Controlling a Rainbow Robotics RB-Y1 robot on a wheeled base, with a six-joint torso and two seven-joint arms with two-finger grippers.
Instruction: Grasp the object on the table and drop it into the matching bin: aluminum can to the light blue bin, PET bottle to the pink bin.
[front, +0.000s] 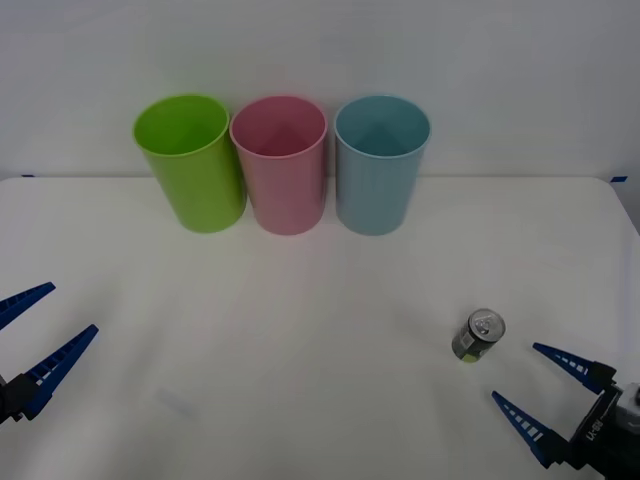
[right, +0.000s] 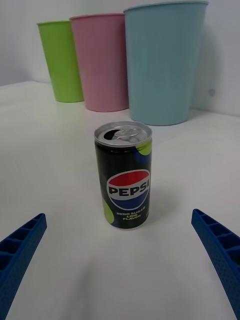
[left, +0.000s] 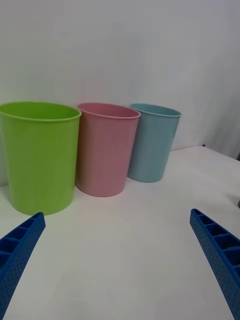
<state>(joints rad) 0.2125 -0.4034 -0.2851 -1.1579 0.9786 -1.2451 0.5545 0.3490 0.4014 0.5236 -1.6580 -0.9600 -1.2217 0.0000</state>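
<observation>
On table (front: 320, 400): one aluminum can (front: 479, 336), three bins

Both the left end effector (front: 38, 322) and the right end effector (front: 540, 378) carry two long, tapering blue fingers with ribbed, hollow sides, the right one mounted on a black wrist block with small white lettering

Lime green bin (front: 190, 160); pink bin (front: 281, 165); light blue bin (front: 379, 165); black, lime-patched aluminum can (right: 123, 175).

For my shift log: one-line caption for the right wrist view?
Open right gripper faces the upright can on the table, three bins behind.
</observation>
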